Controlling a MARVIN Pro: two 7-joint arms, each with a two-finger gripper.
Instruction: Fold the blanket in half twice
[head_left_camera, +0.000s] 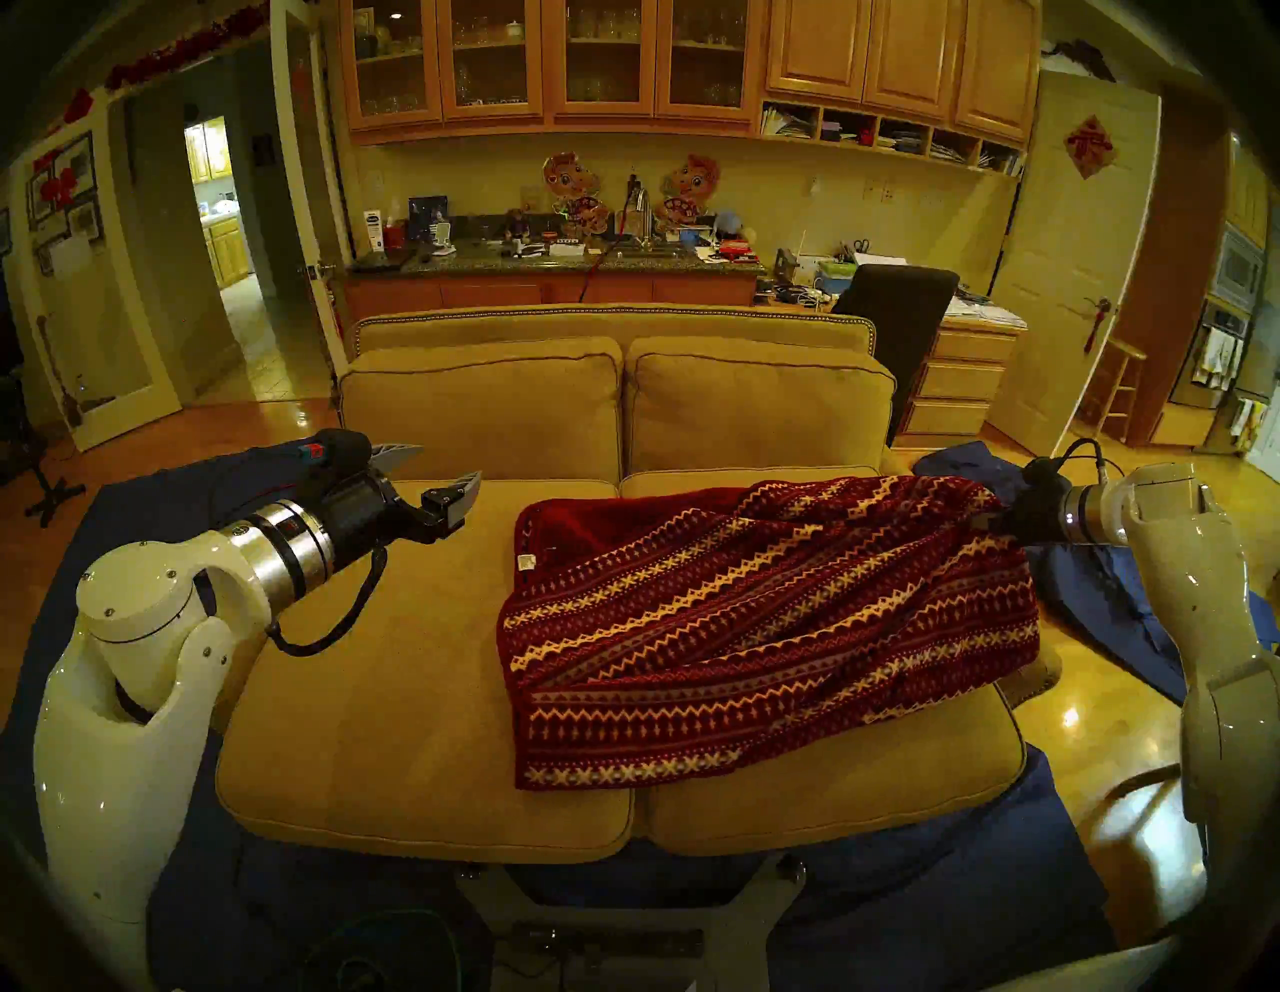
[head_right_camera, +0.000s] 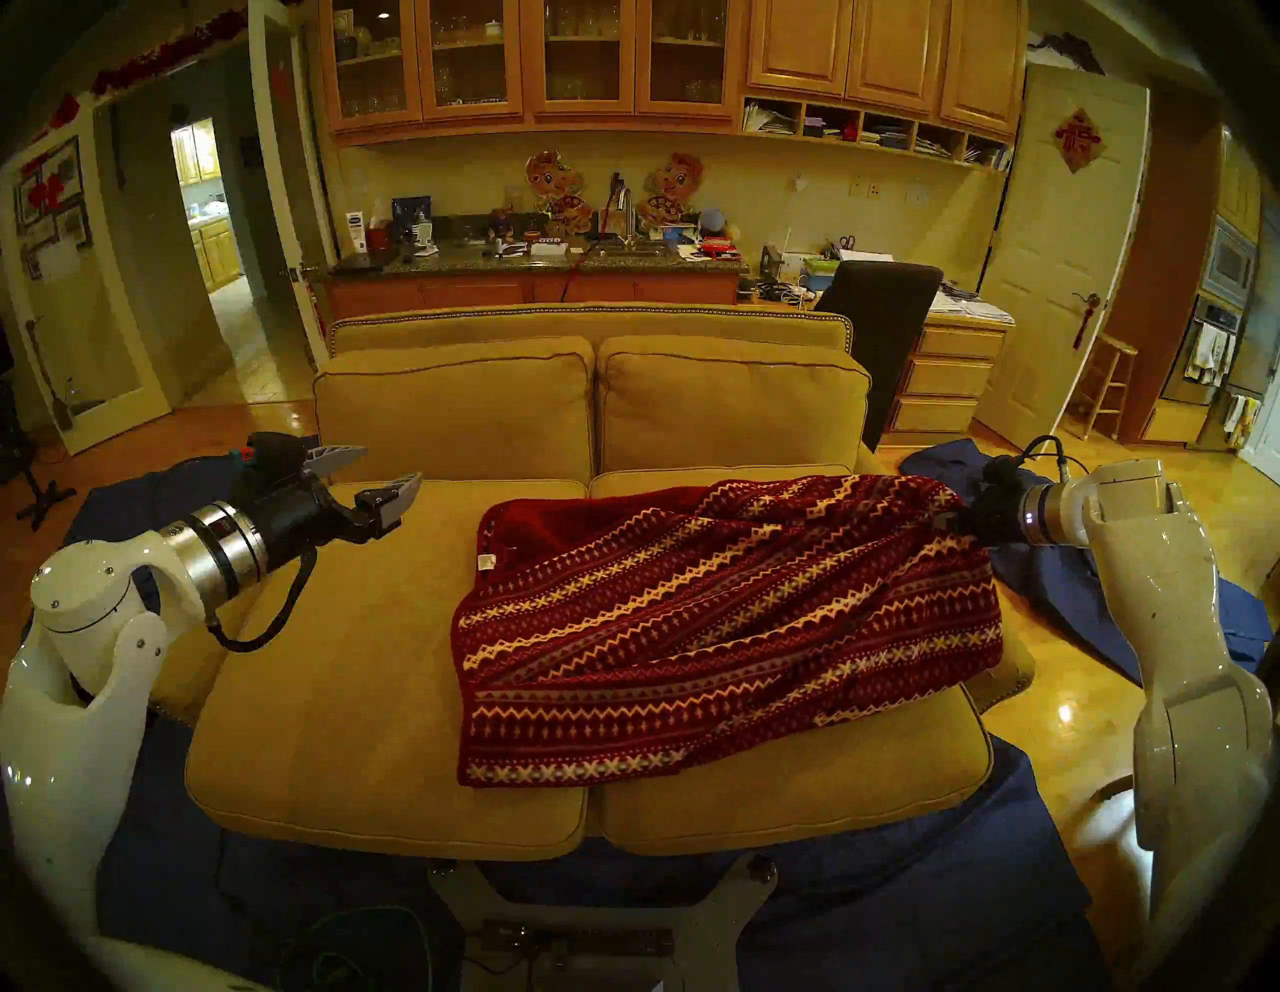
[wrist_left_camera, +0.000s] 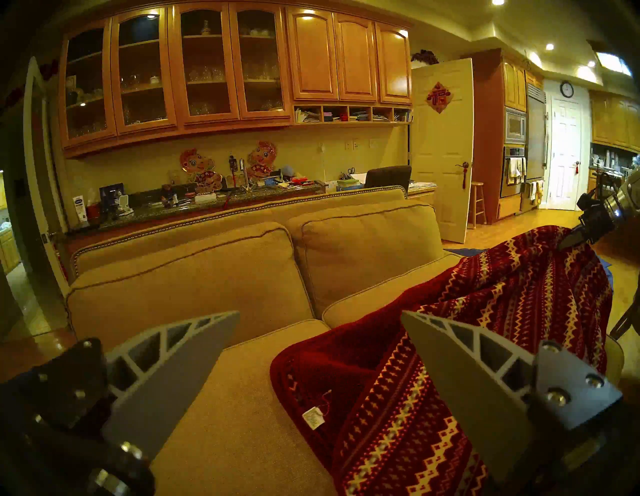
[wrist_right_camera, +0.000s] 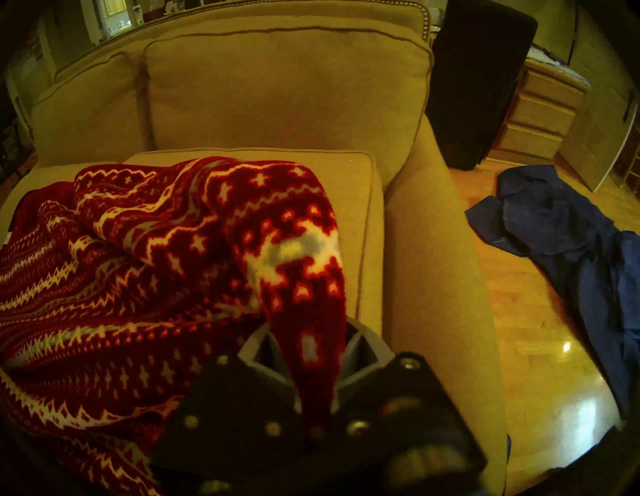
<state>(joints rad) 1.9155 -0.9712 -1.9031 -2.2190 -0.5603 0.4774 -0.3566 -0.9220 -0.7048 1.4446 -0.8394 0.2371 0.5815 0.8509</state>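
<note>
Left, bare sofa (head_left_camera: 388, 658) (blanket (head_left_camera: 762, 623) right).

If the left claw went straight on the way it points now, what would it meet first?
Probably the blanket. The left claw hangs open above the sofa's seat cushion, aimed nearly level toward the right; in its wrist view the raised, patterned folds fill the right side. Depth is unclear, so it might pass just behind them.

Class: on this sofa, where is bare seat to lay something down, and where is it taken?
Bare: the left seat cushion, between the open left gripper and the blanket. Taken: the right cushion, under the blanket that the right gripper holds.
</note>
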